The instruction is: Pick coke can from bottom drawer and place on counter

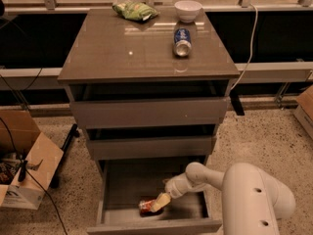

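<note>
The coke can lies on its side on the grey floor of the open bottom drawer, near the drawer's front. My gripper reaches down into the drawer from the right, and its pale fingertips are right at the can's right end, touching or around it. The counter is the glossy cabinet top above. My white arm fills the lower right.
On the counter lie a blue-and-white soda can on its side, a white bowl and a green chip bag. The two upper drawers are slightly open. A cardboard box with cables stands on the floor at left.
</note>
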Action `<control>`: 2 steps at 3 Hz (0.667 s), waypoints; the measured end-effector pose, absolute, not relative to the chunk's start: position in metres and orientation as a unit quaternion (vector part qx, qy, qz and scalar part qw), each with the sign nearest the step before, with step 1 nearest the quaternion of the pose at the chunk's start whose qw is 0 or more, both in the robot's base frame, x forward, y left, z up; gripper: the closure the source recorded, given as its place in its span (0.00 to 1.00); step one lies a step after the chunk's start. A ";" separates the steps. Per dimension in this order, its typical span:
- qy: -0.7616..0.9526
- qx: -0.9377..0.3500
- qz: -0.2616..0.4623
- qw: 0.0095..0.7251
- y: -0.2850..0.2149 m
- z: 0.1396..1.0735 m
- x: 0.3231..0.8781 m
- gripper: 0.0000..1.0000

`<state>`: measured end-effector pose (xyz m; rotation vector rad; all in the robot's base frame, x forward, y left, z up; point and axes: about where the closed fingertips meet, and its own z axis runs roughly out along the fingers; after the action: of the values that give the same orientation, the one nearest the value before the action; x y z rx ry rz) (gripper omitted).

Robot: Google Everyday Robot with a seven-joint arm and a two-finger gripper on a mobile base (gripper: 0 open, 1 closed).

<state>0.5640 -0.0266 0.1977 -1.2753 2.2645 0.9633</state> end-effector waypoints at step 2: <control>0.801 -0.453 0.341 0.194 0.009 0.161 0.570 0.00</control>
<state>0.5699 0.0090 0.1610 -1.2720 2.2456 0.9556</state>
